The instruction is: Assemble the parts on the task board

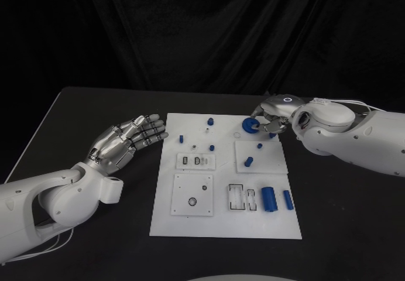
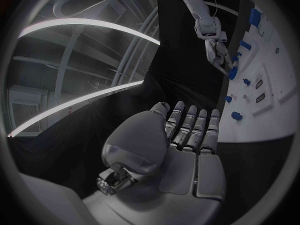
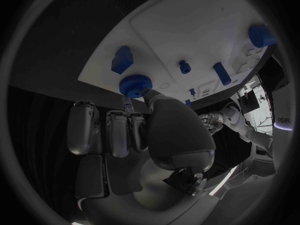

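The white task board (image 1: 226, 225) lies in the middle of the black table. My right hand (image 1: 276, 120) is at the board's far right corner and pinches a round blue ridged disc (image 1: 250, 124) between thumb and fingertip; the right wrist view has the disc (image 3: 133, 84) just over the board's edge (image 3: 187, 30). I cannot tell whether the disc touches the board. My left hand (image 1: 126, 141) hovers left of the board, fingers straight and apart, holding nothing. The left wrist view shows the same flat hand (image 2: 184, 140) and, farther off, the right hand (image 2: 217, 52).
Small blue pegs stand on the board's far half (image 1: 211, 121) (image 1: 249, 161). A large blue cylinder (image 1: 269, 199) and a slimmer one (image 1: 288, 199) lie at the near right. A blue block (image 3: 122, 60) sits close to the disc. Bare black table surrounds the board.
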`<state>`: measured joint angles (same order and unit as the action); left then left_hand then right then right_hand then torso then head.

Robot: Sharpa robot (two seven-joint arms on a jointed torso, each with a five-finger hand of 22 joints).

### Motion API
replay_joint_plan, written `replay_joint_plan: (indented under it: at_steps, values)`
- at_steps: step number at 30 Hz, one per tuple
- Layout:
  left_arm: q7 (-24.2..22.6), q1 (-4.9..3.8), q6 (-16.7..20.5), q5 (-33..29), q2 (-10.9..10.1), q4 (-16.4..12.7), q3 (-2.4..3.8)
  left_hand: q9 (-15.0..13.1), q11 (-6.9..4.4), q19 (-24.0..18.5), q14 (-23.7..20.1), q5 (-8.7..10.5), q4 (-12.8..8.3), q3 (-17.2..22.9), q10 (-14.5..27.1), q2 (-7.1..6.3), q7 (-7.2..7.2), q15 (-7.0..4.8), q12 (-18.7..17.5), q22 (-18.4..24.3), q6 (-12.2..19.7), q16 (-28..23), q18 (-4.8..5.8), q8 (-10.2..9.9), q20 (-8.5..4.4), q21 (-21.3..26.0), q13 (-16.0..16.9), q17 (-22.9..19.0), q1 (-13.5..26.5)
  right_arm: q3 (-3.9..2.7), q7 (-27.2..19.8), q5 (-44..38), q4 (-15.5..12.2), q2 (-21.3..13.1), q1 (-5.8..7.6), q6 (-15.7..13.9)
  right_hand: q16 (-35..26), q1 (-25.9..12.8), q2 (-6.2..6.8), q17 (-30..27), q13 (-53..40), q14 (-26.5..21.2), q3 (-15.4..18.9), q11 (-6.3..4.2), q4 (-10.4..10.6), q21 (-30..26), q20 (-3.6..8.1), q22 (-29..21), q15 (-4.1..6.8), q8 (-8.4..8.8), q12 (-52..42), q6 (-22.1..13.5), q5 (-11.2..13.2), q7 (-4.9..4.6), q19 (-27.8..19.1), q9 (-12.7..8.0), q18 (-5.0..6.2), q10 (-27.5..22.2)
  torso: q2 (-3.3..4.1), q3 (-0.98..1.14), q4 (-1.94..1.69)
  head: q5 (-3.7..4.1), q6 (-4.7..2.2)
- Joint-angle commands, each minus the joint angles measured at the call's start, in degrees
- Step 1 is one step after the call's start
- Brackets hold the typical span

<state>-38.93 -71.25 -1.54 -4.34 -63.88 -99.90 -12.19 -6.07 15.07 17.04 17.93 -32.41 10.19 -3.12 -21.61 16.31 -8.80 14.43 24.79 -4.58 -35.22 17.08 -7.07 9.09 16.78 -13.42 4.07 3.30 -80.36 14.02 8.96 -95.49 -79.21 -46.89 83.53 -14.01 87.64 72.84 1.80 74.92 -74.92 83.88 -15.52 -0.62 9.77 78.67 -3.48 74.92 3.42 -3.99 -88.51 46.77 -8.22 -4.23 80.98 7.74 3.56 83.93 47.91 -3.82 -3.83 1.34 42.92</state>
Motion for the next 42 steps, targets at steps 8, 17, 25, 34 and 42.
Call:
replay_joint_plan:
  at_steps: [8, 17, 25, 34, 42]
  values:
    - [-0.7, 0.13, -1.0, -0.2, 0.2, 0.1, 0.04, 0.0, 0.36, 0.4, -0.2, -0.39, 0.0, 0.5, -0.1, -0.05, -0.31, 0.29, 0.2, 0.0, 0.1, 0.2, 1.13, 0.2, -0.1, -0.2, 0.1, 0.0, 0.3, 0.12, 1.2, -0.2, 0.8, 0.3, -0.89, 1.9, -0.8, 3.4, 0.67, 11.7, -12.1, 4.0, -0.9, 0.55, -3.1, -0.7, 0.1, 7.2, -0.29, -0.77, 0.4, 1.8, -0.2, -0.24, -0.4, 0.5, -0.11, 1.8, 0.02, -0.02, 0.02, -0.18, 0.1]
    - [-0.6, 0.19, -1.1, -0.2, 0.4, 0.2, 0.04, 0.0, 0.4, 0.4, -0.2, -0.39, 0.0, 0.6, -0.1, -0.06, -0.36, 0.31, 0.2, 0.0, 0.1, 0.2, 1.15, 0.2, -0.1, -0.2, 0.1, 0.0, 0.3, 0.12, 1.0, -0.2, 0.9, 0.5, -1.16, 3.2, -1.2, 4.0, 1.29, 11.4, -12.0, 3.8, -0.8, 0.68, -4.0, -1.0, 0.11, 7.2, -0.26, -1.79, 0.5, 3.9, 0.3, -0.33, -0.4, 1.6, -0.07, 1.7, -0.01, -0.01, -0.03, -0.11, 0.2]
    - [-0.6, 0.22, -1.1, -0.2, 0.4, 0.2, 0.04, 0.0, 0.48, 0.5, -0.3, -0.4, -0.1, 0.9, -0.1, -0.01, -0.47, 0.37, 0.2, 0.1, 0.1, 0.2, 1.19, 0.2, -0.09, -0.2, 0.1, 0.0, 0.4, 0.12, 0.4, -0.2, 0.9, 0.5, -1.37, 2.4, -1.1, 4.7, 0.44, 11.6, -12.4, 4.0, -0.3, 0.3, -5.2, -1.0, 0.43, 7.6, 0.08, -6.15, 0.3, 9.3, -1.6, 0.19, -0.1, 5.8, -0.14, 2.2, 0.0, -0.01, 0.02, -0.26, 0.24]
    - [-0.6, 0.24, -1.0, -0.2, 0.1, 0.0, 0.04, 0.1, 0.51, 0.5, -0.4, -0.42, -0.1, 1.1, 0.0, 0.04, -0.51, 0.4, 0.2, 0.1, 0.1, 0.3, 1.22, 0.2, -0.09, -0.2, 0.1, 0.0, 0.5, 0.08, -0.1, -0.2, -0.9, -0.4, -1.31, -0.5, -0.4, 4.7, -0.38, 12.4, -13.1, 4.5, 0.9, -0.39, -6.2, 0.0, 0.9, 8.6, 0.52, -11.43, -0.2, 10.6, -3.8, 0.99, 1.0, 11.6, -0.43, 3.3, -0.04, -0.02, -0.05, -0.41, 0.17]
    - [-0.5, 0.25, -0.8, -0.2, -0.3, -0.3, 0.04, 0.1, 0.52, 0.5, -0.3, -0.44, -0.1, 1.2, 0.0, 0.06, -0.53, 0.41, 0.2, 0.1, 0.1, 0.3, 1.24, 0.2, -0.09, -0.3, 0.1, 0.0, 0.5, 0.04, -0.2, -0.2, -5.2, -1.4, 0.87, -2.5, 0.3, 3.9, -0.51, 13.1, -13.6, 5.0, 1.3, -0.57, -5.8, 0.9, 1.06, 9.3, 0.72, -13.16, -0.5, 9.3, -5.0, 1.09, 1.8, 14.1, -0.7, 4.1, -0.11, -0.09, -0.03, -0.62, 0.58]
